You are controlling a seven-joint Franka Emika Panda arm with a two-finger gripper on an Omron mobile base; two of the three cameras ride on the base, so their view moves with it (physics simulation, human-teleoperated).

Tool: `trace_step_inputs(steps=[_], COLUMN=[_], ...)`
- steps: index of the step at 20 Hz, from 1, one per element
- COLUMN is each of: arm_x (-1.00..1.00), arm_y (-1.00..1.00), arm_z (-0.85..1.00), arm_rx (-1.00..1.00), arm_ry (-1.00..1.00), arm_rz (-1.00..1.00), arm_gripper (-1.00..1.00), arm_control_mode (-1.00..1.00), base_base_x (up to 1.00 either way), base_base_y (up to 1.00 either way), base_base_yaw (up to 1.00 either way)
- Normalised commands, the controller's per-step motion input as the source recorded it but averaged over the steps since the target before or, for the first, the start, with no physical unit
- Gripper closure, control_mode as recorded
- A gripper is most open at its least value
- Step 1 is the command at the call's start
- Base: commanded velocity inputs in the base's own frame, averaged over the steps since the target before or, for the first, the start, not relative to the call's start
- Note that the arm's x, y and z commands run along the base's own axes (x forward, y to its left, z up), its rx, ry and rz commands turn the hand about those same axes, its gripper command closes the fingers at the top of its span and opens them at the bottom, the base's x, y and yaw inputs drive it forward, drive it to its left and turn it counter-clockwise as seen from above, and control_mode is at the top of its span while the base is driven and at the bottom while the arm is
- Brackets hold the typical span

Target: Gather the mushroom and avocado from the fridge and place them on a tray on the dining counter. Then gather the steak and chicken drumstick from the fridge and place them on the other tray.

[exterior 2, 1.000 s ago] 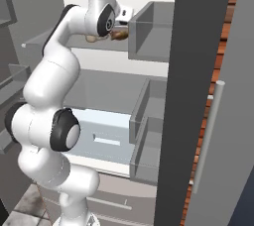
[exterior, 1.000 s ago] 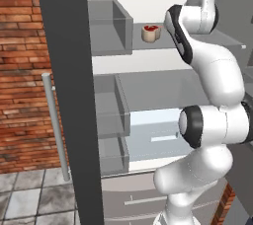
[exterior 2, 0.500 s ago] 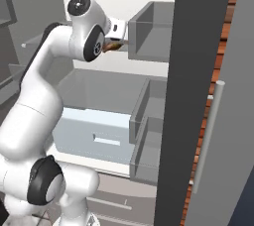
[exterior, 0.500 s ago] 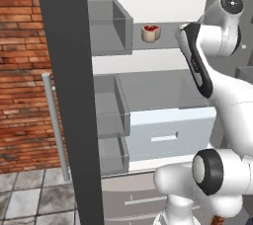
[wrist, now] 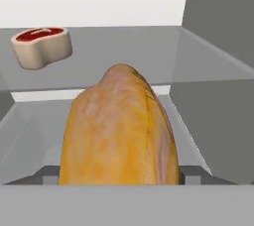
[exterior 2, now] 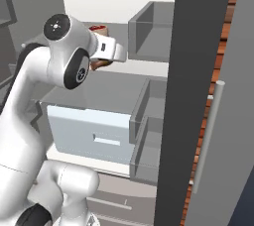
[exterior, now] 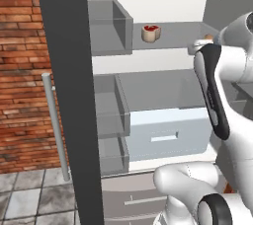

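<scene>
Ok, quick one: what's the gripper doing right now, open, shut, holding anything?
Gripper: closed on the chicken drumstick, held in front of the fridge shelf; the steak sits on that shelf, untouched.

I see the drumstick (wrist: 119, 131) blocking the pincer's mouth; beyond it the shelf (wrist: 149, 54) lies bare to its back edge, except the steak (wrist: 42, 46) near its left corner.

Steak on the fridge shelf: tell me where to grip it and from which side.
Grip the steak across its pale fatty sides, probably coming in level from the fridge's open front. It lies flat, red face up, on the shelf, so its sides are free.
</scene>
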Motion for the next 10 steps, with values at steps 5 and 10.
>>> trace_step_inputs(steps=[5, 10], arm_x=[-0.84, -0.68], arm_y=[0.09, 0.17], arm_z=[0.0, -0.09], arm_rx=[0.0, 0.0], arm_ry=[0.0, 0.0], arm_rz=[0.0, 0.01], arm_gripper=[1.0, 1.0], arm_control_mode=[-1.0, -1.0], base_base_x=[0.0, 0.0], base_base_y=[0.0, 0.0], base_base_yaw=[0.0, 0.0])
